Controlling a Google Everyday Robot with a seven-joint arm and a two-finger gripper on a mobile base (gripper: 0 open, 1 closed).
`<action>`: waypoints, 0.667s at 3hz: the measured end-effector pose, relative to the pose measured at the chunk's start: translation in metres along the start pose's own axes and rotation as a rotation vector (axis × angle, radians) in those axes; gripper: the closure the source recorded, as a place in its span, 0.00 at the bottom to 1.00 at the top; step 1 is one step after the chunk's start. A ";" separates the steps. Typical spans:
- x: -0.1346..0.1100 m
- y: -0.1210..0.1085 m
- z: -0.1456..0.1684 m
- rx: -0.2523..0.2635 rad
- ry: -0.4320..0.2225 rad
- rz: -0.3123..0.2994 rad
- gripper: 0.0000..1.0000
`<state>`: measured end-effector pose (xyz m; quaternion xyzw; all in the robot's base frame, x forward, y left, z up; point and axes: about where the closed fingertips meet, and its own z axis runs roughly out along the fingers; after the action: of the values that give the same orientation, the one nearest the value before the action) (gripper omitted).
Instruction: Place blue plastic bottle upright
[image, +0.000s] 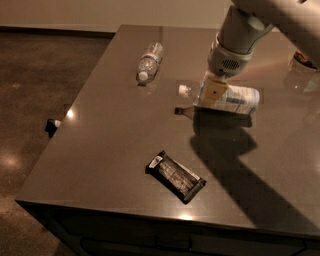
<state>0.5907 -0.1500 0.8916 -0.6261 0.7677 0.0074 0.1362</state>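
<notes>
blue plastic bottle (239, 99) is held on its side just above the dark table (110, 145), off toward 2 o'clock from the table's middle. its white cap points to 9 o'clock and its base to 3 o'clock. the gripper (215, 94) is down over the bottle's shoulder, just behind the cap, with the pale arm reaching in from 1 o'clock. it is clamped on the bottle. a smaller clear bottle (149, 61) lies at 11 o'clock, well apart. a black wrapped bar (175, 176) lies at 6 o'clock near the front edge.
</notes>
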 end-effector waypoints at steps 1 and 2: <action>-0.017 -0.007 -0.026 -0.013 -0.099 0.018 1.00; -0.039 -0.020 -0.059 -0.029 -0.267 0.073 1.00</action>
<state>0.6056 -0.1276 0.9602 -0.5932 0.7649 0.1066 0.2275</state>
